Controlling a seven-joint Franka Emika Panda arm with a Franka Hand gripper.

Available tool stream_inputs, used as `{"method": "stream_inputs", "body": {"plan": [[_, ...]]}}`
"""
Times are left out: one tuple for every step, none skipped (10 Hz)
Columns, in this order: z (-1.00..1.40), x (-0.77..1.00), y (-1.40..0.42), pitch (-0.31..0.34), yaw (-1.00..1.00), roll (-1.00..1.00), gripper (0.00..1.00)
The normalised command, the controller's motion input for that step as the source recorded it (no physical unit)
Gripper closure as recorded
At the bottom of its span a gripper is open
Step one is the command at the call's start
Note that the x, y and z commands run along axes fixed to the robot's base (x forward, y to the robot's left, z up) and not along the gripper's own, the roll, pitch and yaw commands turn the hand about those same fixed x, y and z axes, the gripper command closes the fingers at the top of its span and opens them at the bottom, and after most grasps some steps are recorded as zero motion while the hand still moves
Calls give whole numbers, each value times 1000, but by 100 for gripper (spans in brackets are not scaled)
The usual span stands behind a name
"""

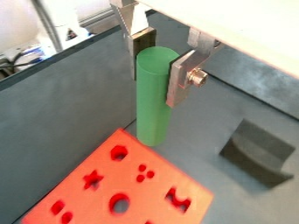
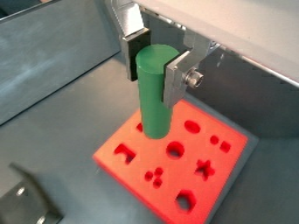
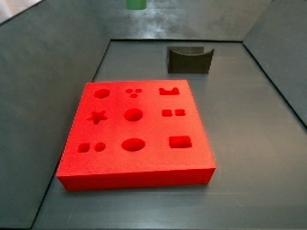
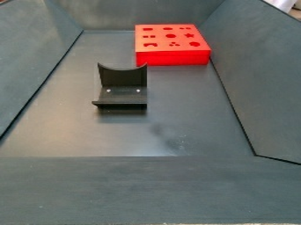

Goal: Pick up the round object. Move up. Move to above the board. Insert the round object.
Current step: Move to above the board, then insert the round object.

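One gripper point(image 2: 156, 59), jaws clamped on the green peg point(image 2: 155, 92) above the board point(image 2: 176, 157), risks jamming if misaligned with a hole.

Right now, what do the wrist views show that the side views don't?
Wrist views only: the pincer shut on the upright green round object, silver fingers on either side. Side views only: the board in full, every hole visible; no pincer, and of the round object only a green sliver at a side view's top edge. Both: the red board and the dark fixture.
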Motion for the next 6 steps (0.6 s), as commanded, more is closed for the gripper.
{"method": "stream_inputs", "body": {"plan": [[121, 211, -443, 124, 5, 14, 100], [73, 140, -260, 98, 11, 15, 100], [-6, 0, 0, -20, 0, -17, 100], [0, -120, 6, -26, 0, -9, 100], [-20, -237, 26, -41, -40, -10, 100], [-66, 0, 43, 0, 0, -50, 100]]}}
